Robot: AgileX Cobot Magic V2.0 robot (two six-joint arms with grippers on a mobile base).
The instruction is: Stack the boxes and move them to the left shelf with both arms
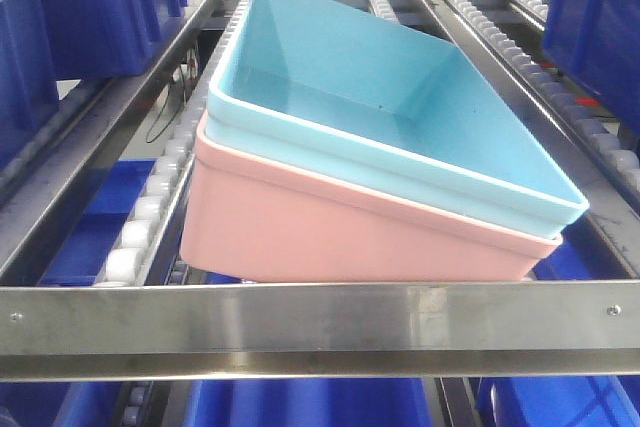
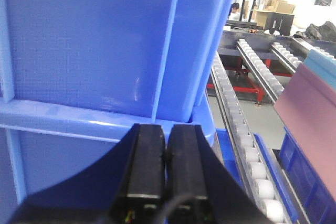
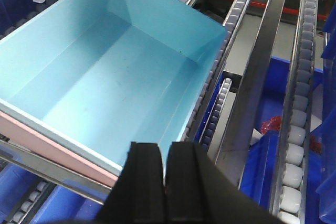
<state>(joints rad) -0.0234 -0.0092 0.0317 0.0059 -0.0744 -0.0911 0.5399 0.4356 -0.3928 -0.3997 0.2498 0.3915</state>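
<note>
Both hands (image 2: pixel 165 145) (image 3: pixel 164 156) closed, empty; nested boxes (image 1: pixel 400 137) show no labels.

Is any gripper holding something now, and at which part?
Nothing is held. The left gripper and right gripper are both shut on nothing; the stacked boxes rest free on the shelf.

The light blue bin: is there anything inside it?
Empty. The light blue bin shows a bare floor and walls, nested in the pink bin.

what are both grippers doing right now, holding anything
Left gripper: shut, holding nothing, facing a dark blue plastic crate.
Right gripper: shut, holding nothing, above the light blue open-top plastic bin.
</note>
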